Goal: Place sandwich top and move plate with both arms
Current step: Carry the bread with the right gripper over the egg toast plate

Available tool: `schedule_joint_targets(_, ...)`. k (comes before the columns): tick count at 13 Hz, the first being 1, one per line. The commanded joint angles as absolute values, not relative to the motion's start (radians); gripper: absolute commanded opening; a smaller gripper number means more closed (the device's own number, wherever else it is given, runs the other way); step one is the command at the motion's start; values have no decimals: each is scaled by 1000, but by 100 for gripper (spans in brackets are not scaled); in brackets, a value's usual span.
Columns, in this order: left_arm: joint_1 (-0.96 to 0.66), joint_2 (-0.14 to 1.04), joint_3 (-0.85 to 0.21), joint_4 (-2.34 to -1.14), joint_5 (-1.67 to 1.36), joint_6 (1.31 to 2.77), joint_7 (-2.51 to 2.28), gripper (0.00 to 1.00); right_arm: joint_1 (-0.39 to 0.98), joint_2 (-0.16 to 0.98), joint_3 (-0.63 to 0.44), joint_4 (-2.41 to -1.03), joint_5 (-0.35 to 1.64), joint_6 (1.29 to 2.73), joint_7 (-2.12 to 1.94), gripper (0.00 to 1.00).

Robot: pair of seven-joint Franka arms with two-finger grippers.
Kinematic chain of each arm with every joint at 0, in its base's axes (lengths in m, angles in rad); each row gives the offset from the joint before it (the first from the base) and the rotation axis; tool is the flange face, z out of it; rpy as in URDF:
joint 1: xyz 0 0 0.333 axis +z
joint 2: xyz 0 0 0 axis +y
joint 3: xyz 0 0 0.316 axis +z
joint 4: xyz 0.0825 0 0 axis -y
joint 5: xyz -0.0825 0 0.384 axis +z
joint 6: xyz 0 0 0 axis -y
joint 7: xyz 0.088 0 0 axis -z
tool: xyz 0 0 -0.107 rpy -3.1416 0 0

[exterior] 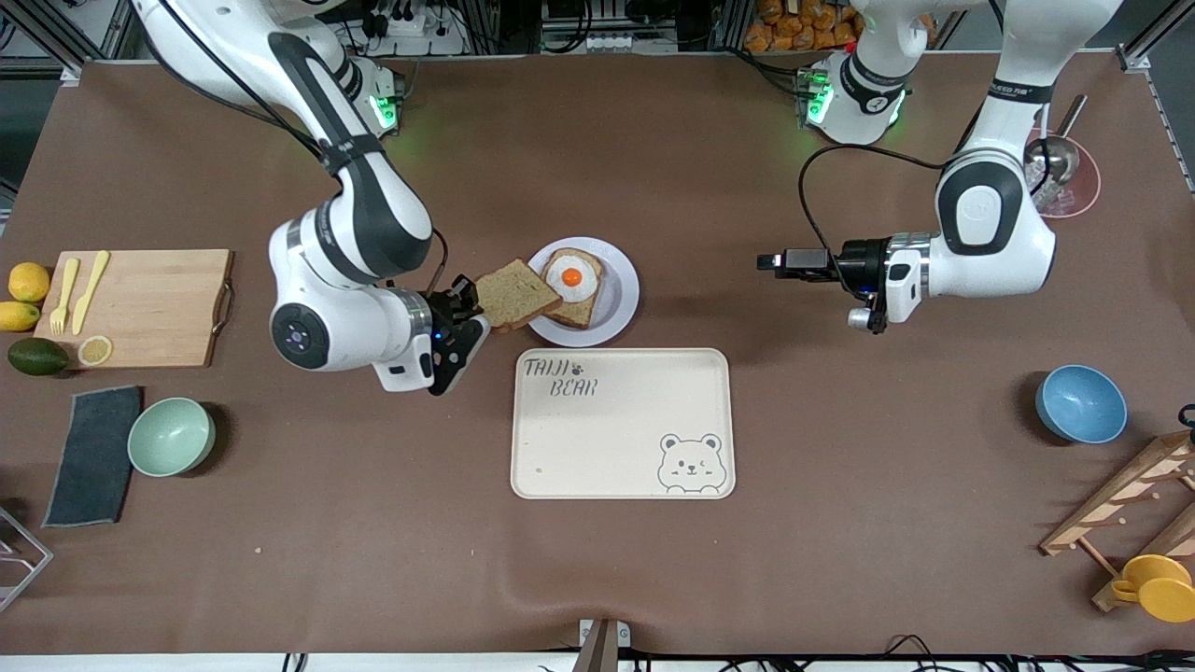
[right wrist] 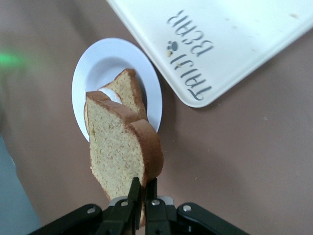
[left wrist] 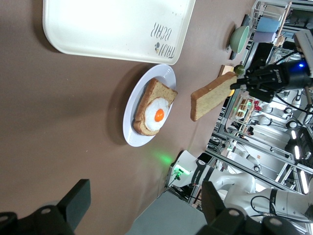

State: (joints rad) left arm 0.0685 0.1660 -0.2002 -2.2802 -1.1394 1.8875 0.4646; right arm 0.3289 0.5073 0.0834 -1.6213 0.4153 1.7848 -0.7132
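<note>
Front view: my right gripper (exterior: 464,315) is clamped on one edge of the sandwich top (exterior: 515,294), holding it in the air over the rim of the plate (exterior: 620,297) at the right arm's end, overlapping the edge of the egg slice (exterior: 571,285) but not yet on it. The plate sits just farther from the front camera than the bear tray (exterior: 623,425), close but not touching as far as I can tell. My left gripper (exterior: 771,262) hangs over bare table toward the left arm's end, well apart from the plate, waiting. Left wrist view: my own fingers (left wrist: 74,202) are spread wide with nothing between them; plate (left wrist: 132,126) and egg slice (left wrist: 154,112) lie beside the tray (left wrist: 68,39), and the sandwich top (left wrist: 211,96) is tilted, pinched by the right gripper (left wrist: 238,84), clear of the egg slice. Right wrist view: fingertips (right wrist: 135,192) squeezed on the crust of the sandwich top (right wrist: 120,154), which hangs above the plate (right wrist: 93,73) and hides most of the egg slice (right wrist: 128,88). Status as I read it: top picked, placement not done. Left to do: lower and release the top square on the egg slice, then bring both grippers to the plate rim and move it, presumably onto the tray.
</note>
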Motion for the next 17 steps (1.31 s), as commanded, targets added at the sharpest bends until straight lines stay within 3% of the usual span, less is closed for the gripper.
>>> schedule_joint_targets(1,74,147,-207,-2321,-1196,1902,497,100,388,548,75,-1569,430,1758,-854,0)
schedule_joint_targets(8,75,202,-207,-2347,-1278,1908,517,96,505,695,71,-1444,410,1712,-1117,0)
schedule_joint_targets(17,78,291,-209,-2362,-1319,1908,670,94,465,796,67,-1338,423,1715,-1071,0)
